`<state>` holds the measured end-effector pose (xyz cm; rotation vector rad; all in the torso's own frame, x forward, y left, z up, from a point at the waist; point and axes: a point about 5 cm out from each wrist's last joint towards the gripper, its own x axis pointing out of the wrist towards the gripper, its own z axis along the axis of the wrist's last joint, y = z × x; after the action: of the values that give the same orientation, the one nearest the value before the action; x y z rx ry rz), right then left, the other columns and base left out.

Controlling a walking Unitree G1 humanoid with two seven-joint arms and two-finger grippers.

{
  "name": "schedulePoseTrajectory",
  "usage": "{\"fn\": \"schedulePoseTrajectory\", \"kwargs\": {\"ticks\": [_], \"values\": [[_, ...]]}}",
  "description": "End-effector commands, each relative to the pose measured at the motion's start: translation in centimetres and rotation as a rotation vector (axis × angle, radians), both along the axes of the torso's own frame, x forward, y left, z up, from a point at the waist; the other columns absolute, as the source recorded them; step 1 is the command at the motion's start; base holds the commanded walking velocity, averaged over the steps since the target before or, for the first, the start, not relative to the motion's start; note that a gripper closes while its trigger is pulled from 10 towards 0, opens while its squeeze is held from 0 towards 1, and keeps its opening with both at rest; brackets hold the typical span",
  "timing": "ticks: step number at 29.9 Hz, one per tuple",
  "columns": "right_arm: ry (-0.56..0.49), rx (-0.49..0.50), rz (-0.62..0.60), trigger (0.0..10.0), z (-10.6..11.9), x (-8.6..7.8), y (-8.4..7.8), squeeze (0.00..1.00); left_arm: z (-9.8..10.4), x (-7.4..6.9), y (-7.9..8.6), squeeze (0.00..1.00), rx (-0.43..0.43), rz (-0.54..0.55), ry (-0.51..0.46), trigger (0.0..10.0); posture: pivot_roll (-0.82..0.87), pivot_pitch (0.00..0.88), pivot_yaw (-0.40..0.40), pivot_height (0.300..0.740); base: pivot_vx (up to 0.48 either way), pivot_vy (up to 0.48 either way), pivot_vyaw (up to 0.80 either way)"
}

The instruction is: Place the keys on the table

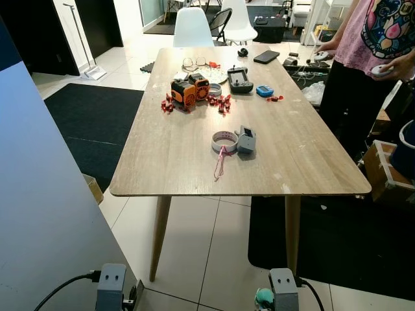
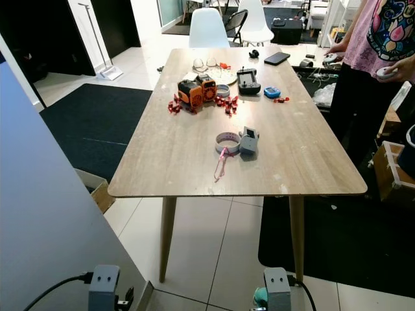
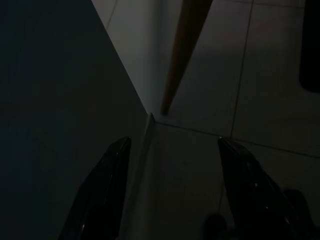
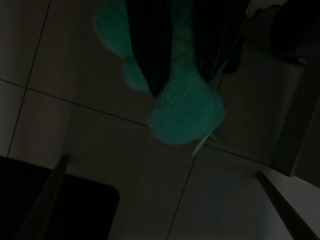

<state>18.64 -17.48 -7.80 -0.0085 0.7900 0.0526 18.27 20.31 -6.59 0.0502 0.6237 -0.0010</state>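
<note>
White floor tiles (image 1: pixel 214 246) run under a long wooden table (image 1: pixel 175 155) that fills the middle of the head views, its near edge crossing the frame just below centre, with open tile between that edge and the robot. At the far left a tall pale panel (image 1: pixel 45 214) rises from the lower left corner, close beside the left arm. A black rug (image 1: pixel 97 116) lies left of the table, another (image 1: pixel 343 246) at lower right.

On the tabletop, upper centre, sit orange and black devices (image 1: pixel 190 89) among small red pieces (image 1: pixel 220 102), with a black controller (image 1: pixel 239 79) and a blue object (image 1: pixel 264 91) to their right. Nearer the front edge lie a tape roll (image 1: pixel 224 140), a grey device (image 1: pixel 246 139) touching it, and a pink cord (image 1: pixel 220 162) trailing toward the edge. The front strip of wood is bare.

A person in a pink top (image 1: pixel 373 32) stands at upper right beside the table's right side.

Both arms hang low at the bottom edge. The left gripper (image 3: pixel 170 190) points at the floor with its fingers spread wide, near a table leg (image 3: pixel 182 55). The right gripper (image 4: pixel 175 60) is clamped on a fluffy teal keychain (image 4: pixel 185 107), probably the keys' fob, though the view is dark; it hangs over the tiles, below the table.
</note>
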Motion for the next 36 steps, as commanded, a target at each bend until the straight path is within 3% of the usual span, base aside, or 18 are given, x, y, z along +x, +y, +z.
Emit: {"fn": "schedulePoseTrajectory", "kwargs": {"ticks": [1,8,25,36], "values": [[-0.002,0.001,-0.01,10.0,0.1,0.1,-0.2,0.0,-0.6,-1.0,0.6,0.0,0.0,0.01,0.056,10.0,0.09,0.064,0.026,0.74,0.0,0.0,0.0],[0.003,-0.028,0.008,10.0,0.3,0.6,-1.0,0.0,-1.5,-2.0,-0.5,0.0,-0.005,0.003,0.118,10.0,0.06,0.059,-0.008,0.74,0.0,0.0,0.0],[0.003,-0.048,0.023,10.0,0.5,0.8,-1.6,0.0,-1.5,-1.6,-0.8,0.0,-0.028,0.023,0.125,10.0,0.06,0.057,-0.023,0.74,0.0,0.0,0.0],[0.004,-0.05,0.038,10.0,0.6,1.0,-1.5,0.0,-1.1,-0.8,-1.5,0.0,-0.043,0.021,0.081,10.0,0.06,0.055,-0.026,0.74,0.0,-0.352,0.0]]}}
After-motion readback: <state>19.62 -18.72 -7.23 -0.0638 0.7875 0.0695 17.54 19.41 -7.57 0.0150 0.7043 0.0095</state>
